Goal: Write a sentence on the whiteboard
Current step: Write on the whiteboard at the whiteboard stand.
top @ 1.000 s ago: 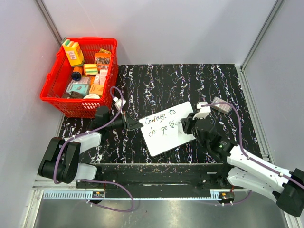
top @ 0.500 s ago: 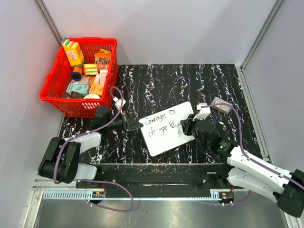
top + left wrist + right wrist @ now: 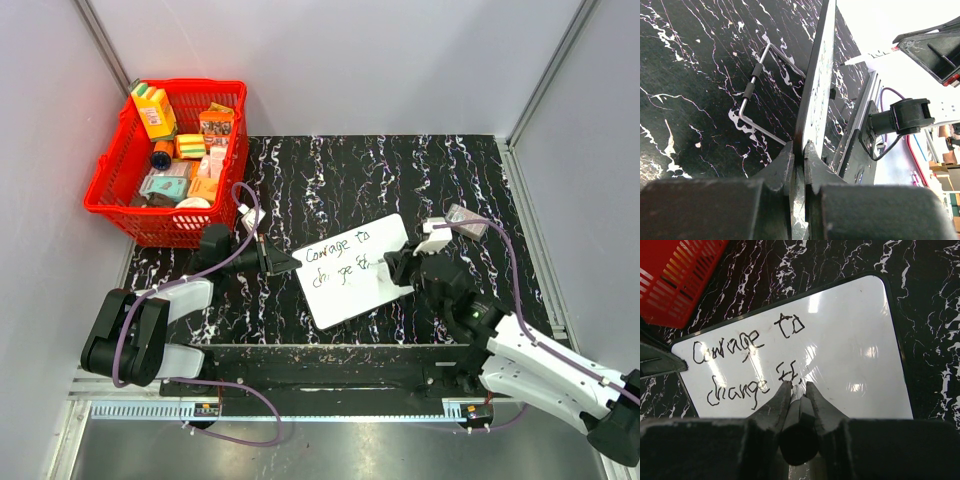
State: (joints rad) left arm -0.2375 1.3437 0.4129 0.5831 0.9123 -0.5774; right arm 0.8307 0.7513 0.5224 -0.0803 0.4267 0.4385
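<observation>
The whiteboard [image 3: 340,300] lies tilted on the black marbled table, near its front middle. The sentence [image 3: 340,262] is in two lines, "Courage to" above "change" and a few further strokes. My left gripper [image 3: 291,265] is shut on the board's left edge; in the left wrist view [image 3: 800,147] its jaws pinch the board [image 3: 817,85], seen edge-on. My right gripper [image 3: 392,268] is shut on a dark marker [image 3: 799,412]. In the right wrist view [image 3: 796,385] the tip is a little above the board [image 3: 855,340] just right of the latest strokes of the sentence [image 3: 745,365].
A red basket [image 3: 112,190] full of several small boxes stands at the table's back left; its corner shows in the right wrist view [image 3: 675,275]. A bent wire stand [image 3: 752,85] lies behind the board. Grey walls close in on three sides.
My right gripper and marker have moved slightly right along the second line, and new strokes show after "change". The left gripper and the board have stayed put.
</observation>
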